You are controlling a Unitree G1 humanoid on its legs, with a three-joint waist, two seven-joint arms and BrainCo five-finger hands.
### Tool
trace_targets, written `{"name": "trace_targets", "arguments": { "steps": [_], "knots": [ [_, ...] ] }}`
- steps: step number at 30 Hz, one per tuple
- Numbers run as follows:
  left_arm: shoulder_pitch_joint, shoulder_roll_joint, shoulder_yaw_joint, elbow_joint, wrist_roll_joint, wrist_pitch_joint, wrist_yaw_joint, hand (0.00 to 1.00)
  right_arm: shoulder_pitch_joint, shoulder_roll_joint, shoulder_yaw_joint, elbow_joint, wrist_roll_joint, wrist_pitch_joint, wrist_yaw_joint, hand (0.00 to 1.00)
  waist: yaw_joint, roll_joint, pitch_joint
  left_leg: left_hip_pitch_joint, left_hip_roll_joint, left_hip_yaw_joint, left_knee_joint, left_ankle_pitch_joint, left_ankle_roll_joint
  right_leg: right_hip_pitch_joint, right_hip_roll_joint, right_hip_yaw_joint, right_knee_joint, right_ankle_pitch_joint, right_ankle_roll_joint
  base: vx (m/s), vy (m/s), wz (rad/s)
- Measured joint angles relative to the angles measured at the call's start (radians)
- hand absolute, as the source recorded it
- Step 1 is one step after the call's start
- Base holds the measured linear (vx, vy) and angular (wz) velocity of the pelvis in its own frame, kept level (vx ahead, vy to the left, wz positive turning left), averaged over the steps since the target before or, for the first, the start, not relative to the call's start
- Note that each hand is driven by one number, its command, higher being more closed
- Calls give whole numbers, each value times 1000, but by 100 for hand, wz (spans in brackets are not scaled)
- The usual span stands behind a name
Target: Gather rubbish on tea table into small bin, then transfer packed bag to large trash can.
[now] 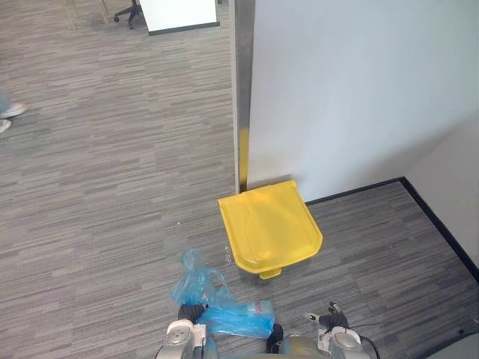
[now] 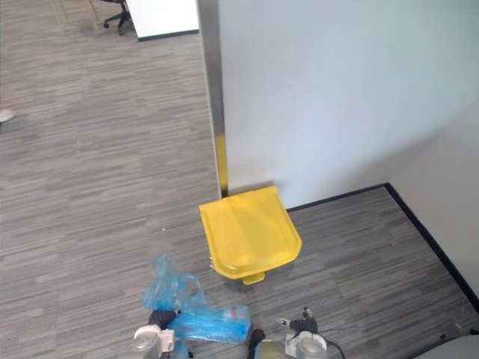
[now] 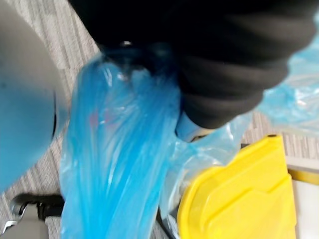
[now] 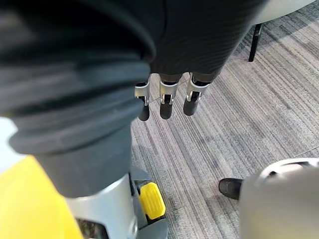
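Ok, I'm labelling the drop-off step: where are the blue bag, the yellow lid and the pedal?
blue bag (image 1: 236,318), left eye view, on its full lower body.
yellow lid (image 1: 269,224), left eye view, middle of its top face.
pedal (image 4: 152,200), right wrist view, on its yellow tread.

blue bag (image 1: 224,313), seemingly packed, near yellow bin (image 1: 271,228)

This looks like an office. Grey striped carpet (image 1: 90,187) covers the whole floor, and the wheeled base of an office chair (image 1: 129,13) shows at the upper left beside a white panel (image 1: 179,13). A plain white wall (image 1: 359,90) with black skirting (image 1: 441,224) fills the right, with a yellow-lidded pedal bin (image 1: 271,226) at its foot in the centre.
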Motion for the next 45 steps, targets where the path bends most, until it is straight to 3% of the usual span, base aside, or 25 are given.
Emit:
{"name": "trace_targets", "arguments": {
  "steps": [1,4,14,23,26,28,29,31,33,34,36,37,38,39,41,45],
  "knots": [
    [1,14,-2,10,0,2,1,100,9,22,-1,-2,2,4,0,0,4,-18,-9,16,-23,5,-12,1,5,14,-16,29,-32,17,25,106,233,-18],
    [11,48,-3,12,2,3,2,100,21,49,-3,1,5,9,0,0,2,-45,-17,34,-56,28,-37,3,10,19,-43,59,-59,28,41,44,154,-17],
    [58,72,10,19,0,2,22,100,31,31,-15,6,6,10,-2,0,3,-15,-30,84,-66,58,-122,27,30,5,-29,111,-76,46,38,-19,6,-14],
    [62,72,49,34,-1,3,38,100,29,31,-15,19,6,9,-2,0,6,-49,-40,89,-72,67,-128,24,34,-1,-32,125,-71,52,39,0,10,-6],
    [57,70,52,20,-1,0,38,100,21,31,-20,19,6,10,-3,0,8,-68,-27,84,-94,60,-84,-19,59,-62,-77,123,100,-29,64,-31,30,6],
    [54,54,65,13,-1,-1,39,100,25,30,-40,-11,28,8,-2,0,6,-56,4,124,-98,29,-69,-62,84,-152,-117,96,390,-24,97,-67,60,14],
    [55,46,73,6,-3,0,40,100,15,32,-41,-32,27,4,-4,0,5,-43,17,141,-88,24,-40,-78,92,-202,-125,84,464,-44,89,-30,73,10],
    [54,47,79,-6,-2,-1,40,100,25,42,-36,-45,27,4,-3,0,8,-54,25,151,-67,14,18,-118,101,-239,-122,41,439,-63,72,70,20,15],
    [49,52,86,-6,-2,0,40,100,9,55,-37,-53,27,4,-4,0,13,-62,31,140,-42,13,81,-161,87,-303,-102,27,342,-29,56,116,-48,6],
    [46,52,88,-7,-1,1,41,100,8,63,-33,-67,26,7,-5,0,15,-65,33,119,-26,19,129,-196,74,-313,-84,13,195,15,79,176,-121,7],
    [35,65,89,-8,0,0,41,100,12,69,-32,-74,25,10,-12,0,26,-90,44,118,-32,26,201,-249,54,-324,-91,-6,120,14,73,261,-185,-1],
    [19,51,93,-3,0,1,50,100,12,60,-35,-72,24,18,-15,0,40,-82,52,122,-17,22,256,-297,29,-316,-81,-2,121,38,82,315,-182,-20],
    [4,33,92,-5,0,-1,58,100,-8,56,-34,-80,22,22,-21,0,45,-37,67,118,14,13,268,-312,18,-322,-53,-1,148,25,91,356,-183,-9],
    [-3,24,87,-5,0,-1,58,100,-10,57,-36,-92,23,21,-20,0,41,-28,74,120,12,6,259,-312,17,-330,-50,1,172,25,90,261,-104,24],
    [-19,0,87,-6,1,-1,57,100,-5,61,-41,-119,18,24,-20,0,36,-24,82,153,18,-24,246,-323,10,-337,-51,3,268,-9,66,212,-105,44],
    [-27,-7,88,-17,15,-2,46,100,1,65,-41,-122,-6,27,-18,0,47,-32,75,183,37,-59,253,-340,-3,-356,-66,-19,414,-130,61,188,-92,16]
  ]
}}
